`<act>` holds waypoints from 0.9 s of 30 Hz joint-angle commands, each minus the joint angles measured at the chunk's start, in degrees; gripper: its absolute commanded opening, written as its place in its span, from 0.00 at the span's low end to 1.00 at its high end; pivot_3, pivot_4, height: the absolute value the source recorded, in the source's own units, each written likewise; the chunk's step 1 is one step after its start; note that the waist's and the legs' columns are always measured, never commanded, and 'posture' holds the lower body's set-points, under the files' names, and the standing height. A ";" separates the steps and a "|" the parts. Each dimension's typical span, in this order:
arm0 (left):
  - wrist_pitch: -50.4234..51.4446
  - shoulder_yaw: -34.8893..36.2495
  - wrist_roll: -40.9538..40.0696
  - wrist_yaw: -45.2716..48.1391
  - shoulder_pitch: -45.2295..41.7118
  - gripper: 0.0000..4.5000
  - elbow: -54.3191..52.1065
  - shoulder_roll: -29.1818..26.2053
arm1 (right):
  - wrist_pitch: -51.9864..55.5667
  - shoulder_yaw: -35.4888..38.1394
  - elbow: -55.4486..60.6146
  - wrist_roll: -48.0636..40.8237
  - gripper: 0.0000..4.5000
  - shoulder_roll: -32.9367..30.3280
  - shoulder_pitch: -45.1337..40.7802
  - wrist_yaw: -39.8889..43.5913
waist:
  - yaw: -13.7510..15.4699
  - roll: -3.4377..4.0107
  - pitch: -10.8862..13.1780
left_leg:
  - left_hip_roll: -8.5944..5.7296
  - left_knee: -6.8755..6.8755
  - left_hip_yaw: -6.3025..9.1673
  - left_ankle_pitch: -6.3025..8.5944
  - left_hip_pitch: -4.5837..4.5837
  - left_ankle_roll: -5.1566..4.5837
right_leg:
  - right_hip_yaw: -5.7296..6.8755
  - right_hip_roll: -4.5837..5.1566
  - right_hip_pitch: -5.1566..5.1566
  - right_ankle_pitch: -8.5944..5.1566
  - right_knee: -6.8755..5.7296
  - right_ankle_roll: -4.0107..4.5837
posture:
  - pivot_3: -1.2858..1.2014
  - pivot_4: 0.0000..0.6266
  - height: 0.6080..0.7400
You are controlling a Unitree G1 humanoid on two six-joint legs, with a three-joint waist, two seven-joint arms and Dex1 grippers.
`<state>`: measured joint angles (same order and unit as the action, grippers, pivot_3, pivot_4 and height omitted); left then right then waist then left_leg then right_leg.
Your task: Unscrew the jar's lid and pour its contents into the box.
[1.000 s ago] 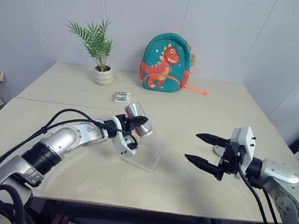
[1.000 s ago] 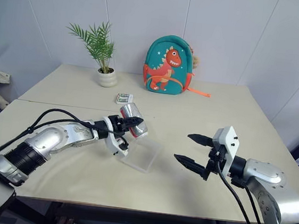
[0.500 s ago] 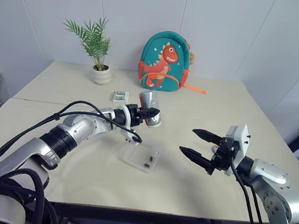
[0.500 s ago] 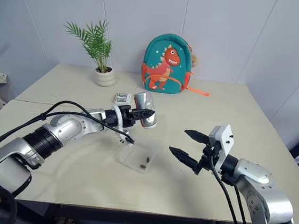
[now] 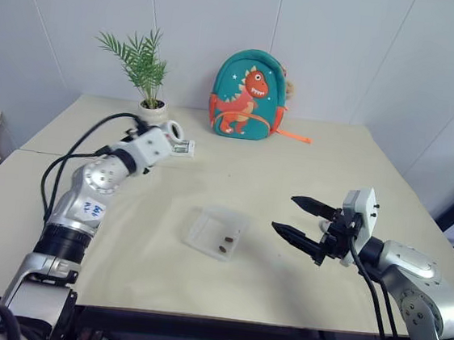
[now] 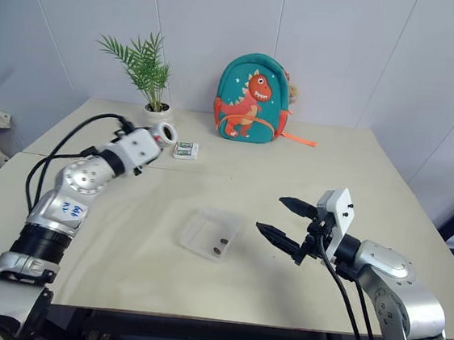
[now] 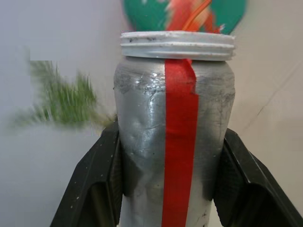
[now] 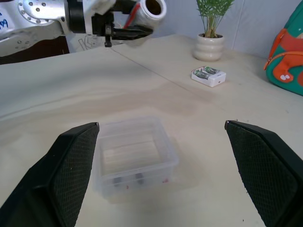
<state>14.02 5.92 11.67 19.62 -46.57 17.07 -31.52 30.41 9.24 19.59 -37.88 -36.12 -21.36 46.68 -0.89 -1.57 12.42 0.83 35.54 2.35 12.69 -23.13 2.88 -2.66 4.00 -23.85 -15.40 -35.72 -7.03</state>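
Observation:
My left gripper [image 5: 168, 137] is shut on the jar [image 7: 175, 94], a silvery cylinder with a red stripe, its black fingers [image 7: 99, 179] pressing both sides. The jar [image 5: 172, 131] is held up over the table's far left with its threaded mouth uncovered. The lid is hidden from me. The box [image 5: 216, 232], a shallow clear tray, rests mid-table and holds the contents [image 5: 224, 239], a few small brown bits. My right gripper [image 5: 299, 218] hangs open just right of the box, empty, pointing toward it.
A potted palm [image 5: 153, 112] and a teal dinosaur backpack [image 5: 247, 95] stand at the back of the table. A small white-and-green packet [image 6: 184, 150] lies just right of the jar. A seam [image 6: 291, 181] runs across the tabletop.
The left arm swung the jar from above the box up and away to the far left, rolling it back from its tipped pose. Brown bits now lie in the box. The right gripper stayed put.

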 commanded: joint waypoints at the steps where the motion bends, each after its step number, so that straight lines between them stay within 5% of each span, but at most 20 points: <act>1: 8.06 7.27 -7.79 0.00 3.20 0.44 -4.96 1.34 | 0.50 1.60 2.05 -1.93 1.00 -1.14 -1.06 0.54 | -0.22 0.00 0.00 | 0.00 0.05 0.02 0.00 -0.01 0.00 | 0.00 0.00 0.01 0.00 -0.02 0.00 | 0.52 0.24 1.00; 7: 5.68 12.47 -12.99 -3.18 6.83 0.44 0.04 2.73 | 1.41 0.70 1.68 -2.32 1.00 -1.06 -3.07 1.02 | -0.56 -0.01 0.00 | 0.00 0.33 0.08 0.00 0.00 0.00 | 0.01 -0.01 0.13 0.05 -0.04 0.00 | 0.52 0.24 1.00; 16: -15.63 16.08 -17.32 -5.36 6.03 0.44 21.76 2.99 | 1.43 -4.01 -0.10 -0.69 1.00 1.82 -8.74 0.18 | -0.64 -0.02 -0.01 | 0.04 0.38 0.06 0.00 0.06 0.00 | 0.04 0.00 0.23 0.09 0.10 0.06 | 0.52 0.24 1.00; 21: -19.34 15.71 -18.89 -4.53 5.79 0.44 27.08 3.17 | 1.03 -4.91 -1.16 0.05 1.00 3.22 -10.67 0.04 | -0.53 -0.04 -0.03 | 0.01 0.36 0.06 0.01 0.04 -0.01 | 0.04 0.02 0.23 0.17 0.12 0.01 | 0.52 0.24 1.00; 27: -18.48 17.28 -23.38 -0.62 7.81 0.86 25.34 2.95 | 0.50 -5.62 -2.32 0.97 1.00 4.16 -11.71 0.47 | -0.75 -0.05 -0.03 | 0.02 0.35 0.05 0.02 0.04 -0.01 | 0.05 0.02 0.22 0.20 0.14 0.03 | 0.52 0.24 1.00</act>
<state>-4.48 21.63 -9.39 18.01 -39.28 44.37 -27.78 32.33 3.00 16.58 -36.90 -32.36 -32.02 46.96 -1.64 -1.62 12.39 0.86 35.87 2.40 12.71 -23.09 2.87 -2.61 4.02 -23.63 -15.20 -35.57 -6.99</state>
